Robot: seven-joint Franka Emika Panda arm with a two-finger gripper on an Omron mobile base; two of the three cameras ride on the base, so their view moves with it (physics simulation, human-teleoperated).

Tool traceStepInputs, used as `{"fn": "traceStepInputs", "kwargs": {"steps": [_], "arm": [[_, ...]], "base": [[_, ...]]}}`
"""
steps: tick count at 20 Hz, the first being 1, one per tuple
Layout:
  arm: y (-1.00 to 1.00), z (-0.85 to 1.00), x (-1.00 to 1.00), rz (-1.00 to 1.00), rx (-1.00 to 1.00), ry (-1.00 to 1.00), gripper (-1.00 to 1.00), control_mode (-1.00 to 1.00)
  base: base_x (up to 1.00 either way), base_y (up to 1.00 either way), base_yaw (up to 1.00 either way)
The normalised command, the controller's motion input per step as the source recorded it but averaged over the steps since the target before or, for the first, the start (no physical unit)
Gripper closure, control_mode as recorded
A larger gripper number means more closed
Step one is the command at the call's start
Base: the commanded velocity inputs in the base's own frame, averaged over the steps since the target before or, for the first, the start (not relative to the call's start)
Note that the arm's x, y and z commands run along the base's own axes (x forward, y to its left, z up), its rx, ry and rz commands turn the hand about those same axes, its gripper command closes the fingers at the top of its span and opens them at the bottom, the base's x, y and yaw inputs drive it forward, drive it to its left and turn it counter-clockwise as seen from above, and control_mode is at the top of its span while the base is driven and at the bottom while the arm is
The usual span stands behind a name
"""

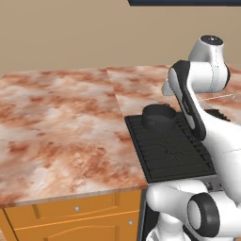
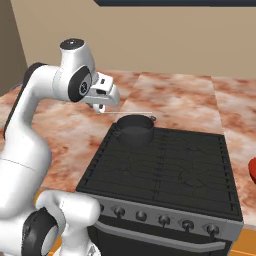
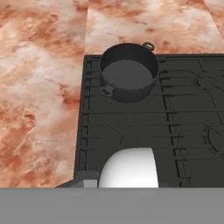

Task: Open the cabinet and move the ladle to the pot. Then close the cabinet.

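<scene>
Black stove (image 2: 165, 170) knobs up front, dark pot (image 2: 135, 129) on rear-left burner, gripper (image 2: 102, 107) above, shut on thin ladle (image 2: 127, 112) handle.

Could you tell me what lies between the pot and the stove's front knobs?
Only bare black grate: in the right base view, nothing sits on the stove between the pot and the knobs.

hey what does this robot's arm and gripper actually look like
The arm is made of glossy white, rounded shells with dark grey to black bands and caps at the joints. It ends in a small white gripper with a blocky body and short fingers. No cables are visible.
</scene>
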Motion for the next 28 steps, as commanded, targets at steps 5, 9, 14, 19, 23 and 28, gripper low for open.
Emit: {"fn": "traceStepInputs", "kwargs": {"steps": [5, 9, 14, 19, 23, 28], "arm": [[-0.02, -0.51, 0.81, -0.03, 0.00, 0.00, 1.00, -1.00], [-0.24, -0.50, 0.70, -0.06, 0.00, 0.00, 1.00, -1.00], [-0.25, -0.41, 0.70, -0.06, 0.00, 0.00, 1.00, -1.00], [-0.04, -0.38, 0.66, -0.05, 0.00, 0.00, 1.00, -1.00], [-0.02, -0.41, 0.58, -0.04, 0.00, 0.00, 1.00, -1.00], [-0.09, -0.35, 0.60, -0.04, 0.01, 0.00, 1.00, -1.00]], "base": [[0.00, 0.00, 0.00], [0.00, 0.00, 0.00], [0.00, 0.00, 0.00], [0.00, 0.00, 0.00], [0.00, 0.00, 0.00], [0.00, 0.00, 0.00]]}}
